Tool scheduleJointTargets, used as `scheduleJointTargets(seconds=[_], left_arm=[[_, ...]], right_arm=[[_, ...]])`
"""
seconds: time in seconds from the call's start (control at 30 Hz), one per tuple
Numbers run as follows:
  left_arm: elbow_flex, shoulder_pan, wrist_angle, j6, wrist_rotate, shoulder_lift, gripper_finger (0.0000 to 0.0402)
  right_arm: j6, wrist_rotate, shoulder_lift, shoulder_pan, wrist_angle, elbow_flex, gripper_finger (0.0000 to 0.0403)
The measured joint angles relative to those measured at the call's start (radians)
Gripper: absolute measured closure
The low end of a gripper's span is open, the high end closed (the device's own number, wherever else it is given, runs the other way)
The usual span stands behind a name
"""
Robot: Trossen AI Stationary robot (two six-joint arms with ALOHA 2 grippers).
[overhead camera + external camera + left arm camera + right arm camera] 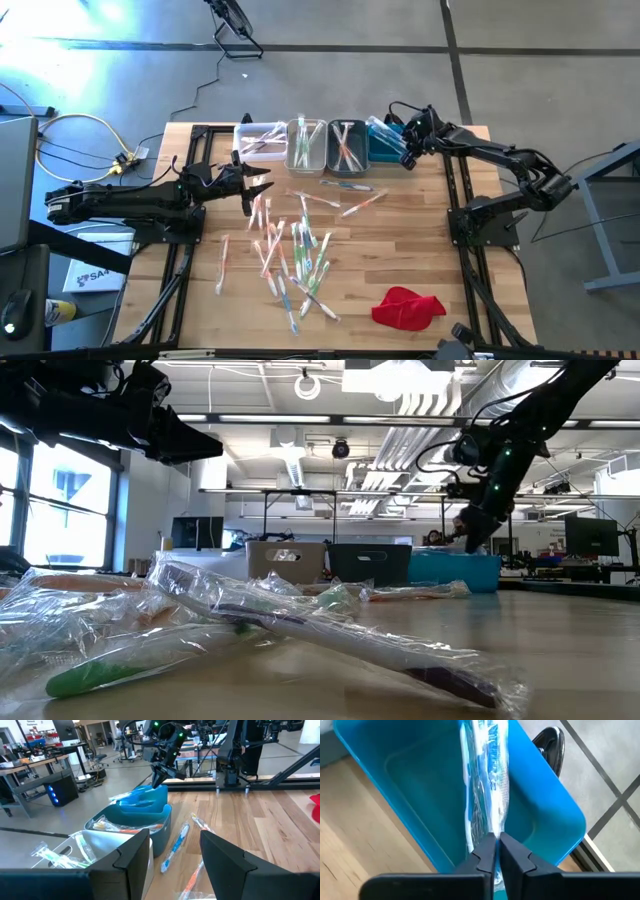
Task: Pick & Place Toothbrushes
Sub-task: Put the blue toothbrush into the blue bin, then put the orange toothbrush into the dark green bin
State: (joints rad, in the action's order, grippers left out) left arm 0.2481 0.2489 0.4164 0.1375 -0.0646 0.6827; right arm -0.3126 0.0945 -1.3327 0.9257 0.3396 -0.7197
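The right end effector (493,851) is hanging over the blue bin (420,795) at the far edge of the tabletop (420,250), its fingers pinched together on a wrapped blue toothbrush (487,780) that is lying across the bin's hollow. The wrapper's near end is slipping out of sight between the fingers. The left end effector (262,187) is waiting above the loose toothbrushes (290,255) scattered mid-tabletop, fingers standing apart and holding nothing. From table height, crinkled wrappers are blocking most of the pile, but green and purple handle colours are easy to make out. Three more bins (300,143) are sitting beside the blue one with toothbrushes inside. A red cloth (407,306) is lying near the front edge.
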Motion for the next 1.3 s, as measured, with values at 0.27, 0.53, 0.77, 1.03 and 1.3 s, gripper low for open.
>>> scheduleJointTargets(seconds=[0.27,0.53,0.77,1.03,1.3], left_arm=[[0.000,0.000,0.000,0.000,0.000,0.000,0.0230],[0.000,0.000,0.000,0.000,0.000,0.000,0.0230],[0.000,0.000,0.000,0.037,0.000,0.000,0.0230],[0.000,0.000,0.000,0.071,0.000,0.000,0.0230],[0.000,0.000,0.000,0.095,0.000,0.000,0.0230]], right_arm=[[0.000,0.010,0.000,-0.001,0.001,0.000,0.0318],[0.001,0.009,0.000,-0.003,0.000,0.000,0.0280],[0.001,0.007,0.000,-0.041,-0.029,0.000,0.0288],[0.022,0.010,0.000,-0.102,-0.090,0.000,0.0294],[0.032,0.008,0.000,-0.148,-0.174,0.000,0.0294]])
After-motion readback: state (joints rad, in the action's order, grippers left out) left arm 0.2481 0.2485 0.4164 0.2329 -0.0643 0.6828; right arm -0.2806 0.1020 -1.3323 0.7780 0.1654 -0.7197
